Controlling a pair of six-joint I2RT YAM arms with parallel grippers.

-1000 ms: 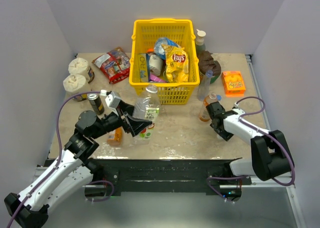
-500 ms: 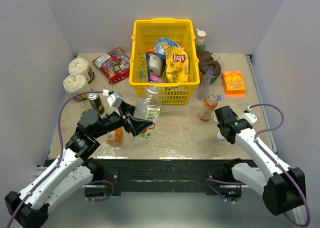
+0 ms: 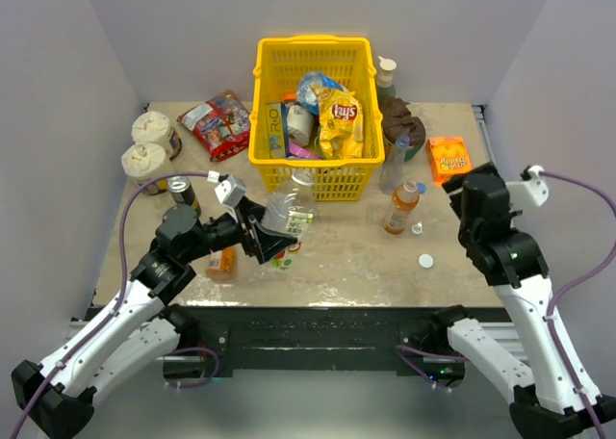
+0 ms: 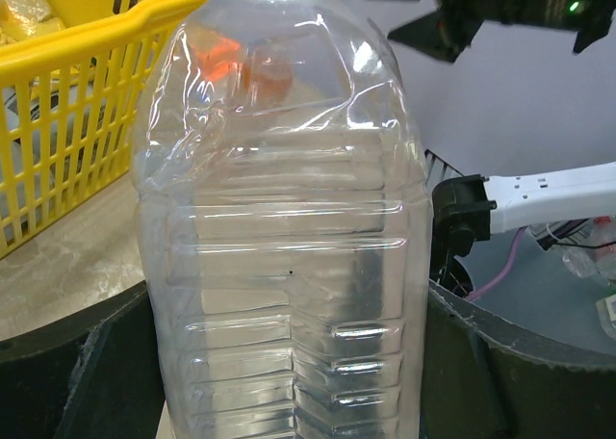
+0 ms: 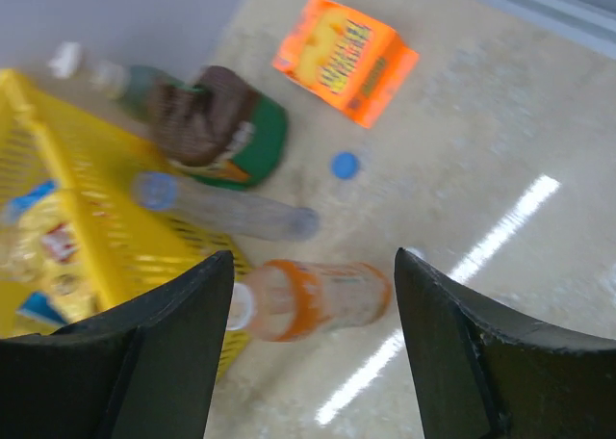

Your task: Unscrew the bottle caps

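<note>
The risk at this table lies in the left gripper's (image 3: 272,239) hold: its fingers are clamped on either side of a thin-walled clear bottle (image 4: 289,218), held tilted just in front of the yellow basket (image 3: 313,44), and the plastic already looks dented near the shoulder; a hard twist at the top could probably crush the wall or spin the bottle in the jaws (whether its cap is on cannot be told, the neck being cut off in the wrist view). The right gripper (image 5: 313,275) hangs well above the table with its fingers spread and nothing between them; below it stand the orange-label bottle (image 5: 318,299) and a slim clear bottle (image 5: 231,213), unsupported and likely to topple if nudged; a loose blue cap (image 5: 345,165) and a white cap (image 3: 425,261) lie nearby.
</note>
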